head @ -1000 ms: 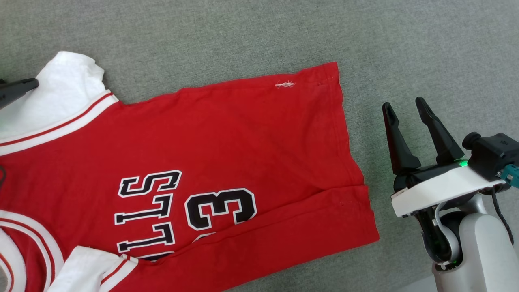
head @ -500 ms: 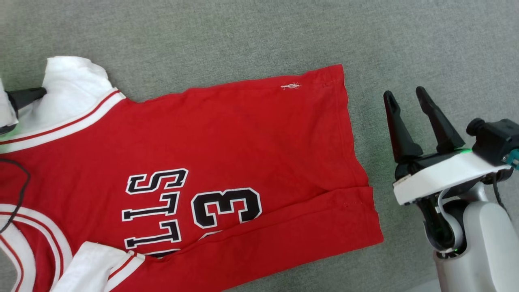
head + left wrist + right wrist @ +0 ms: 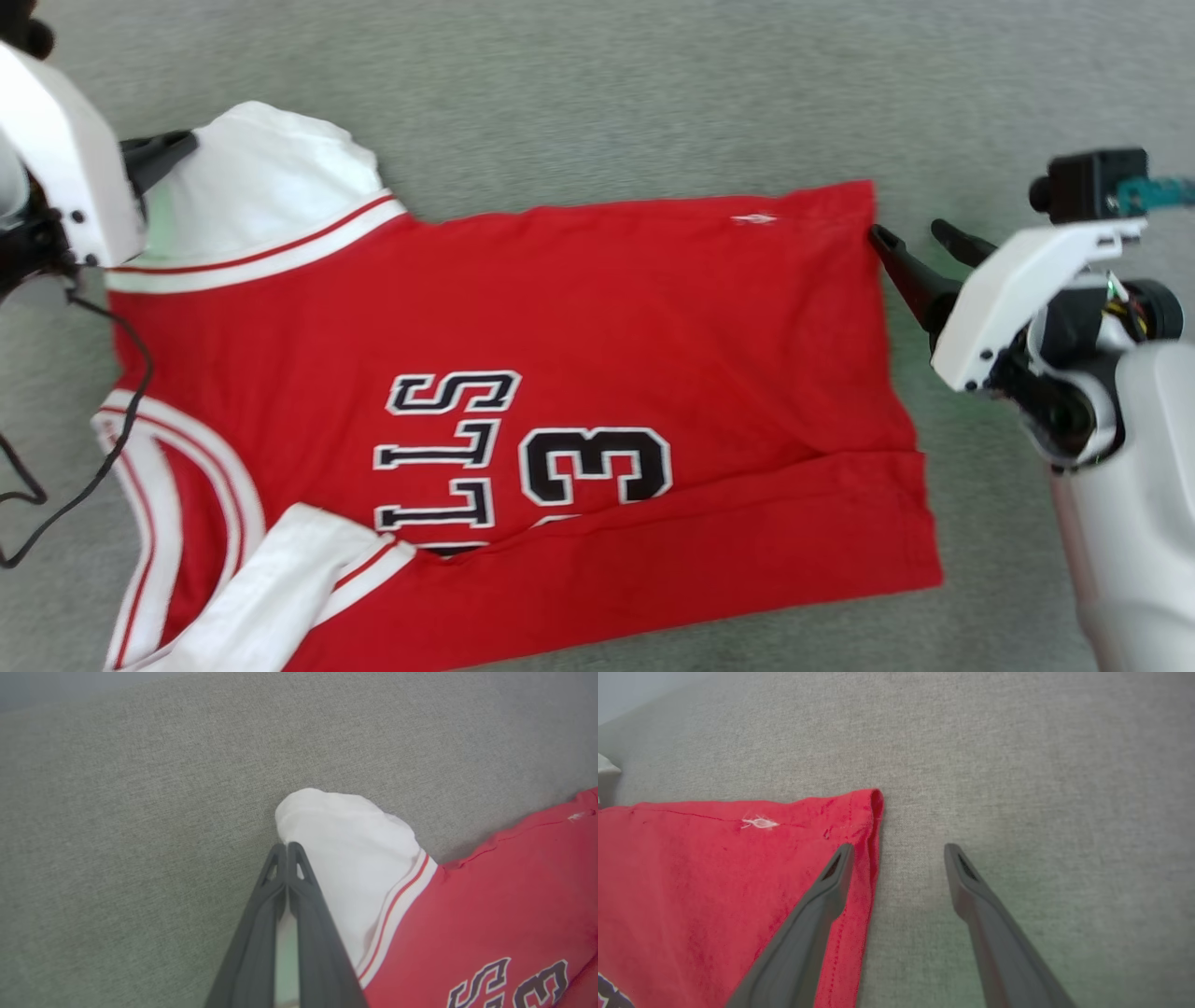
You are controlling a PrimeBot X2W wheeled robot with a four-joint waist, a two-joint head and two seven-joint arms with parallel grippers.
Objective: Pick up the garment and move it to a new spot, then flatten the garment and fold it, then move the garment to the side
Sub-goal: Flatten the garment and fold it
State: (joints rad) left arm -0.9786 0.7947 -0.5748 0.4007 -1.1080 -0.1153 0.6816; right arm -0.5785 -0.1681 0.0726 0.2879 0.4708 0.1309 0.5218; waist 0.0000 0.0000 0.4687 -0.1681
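The grey woven surface [image 3: 597, 93] carries the garment [image 3: 579, 308], a red jersey spread nearly flat across it, collar toward your left arm and hem toward your right. Its near long edge is doubled over the body. Expect it to be light, soft and limp: it will sag and crease wherever you don't hold it, so take it at the corners and edges, two layers together.

Your left gripper [image 3: 286, 849] has its fingers pressed together at the edge of the far white sleeve [image 3: 345, 844], apparently pinching it. Your right gripper [image 3: 899, 848] is spread wide, with one finger over the far hem corner [image 3: 870, 821] and the other over bare surface, gripping nothing.

A black, white-outlined number print [image 3: 597, 464] sits mid-chest. Red-and-white striped trim [image 3: 271, 252] edges the sleeve. A small white thread tuft [image 3: 759, 822] marks the side seam near the hem.
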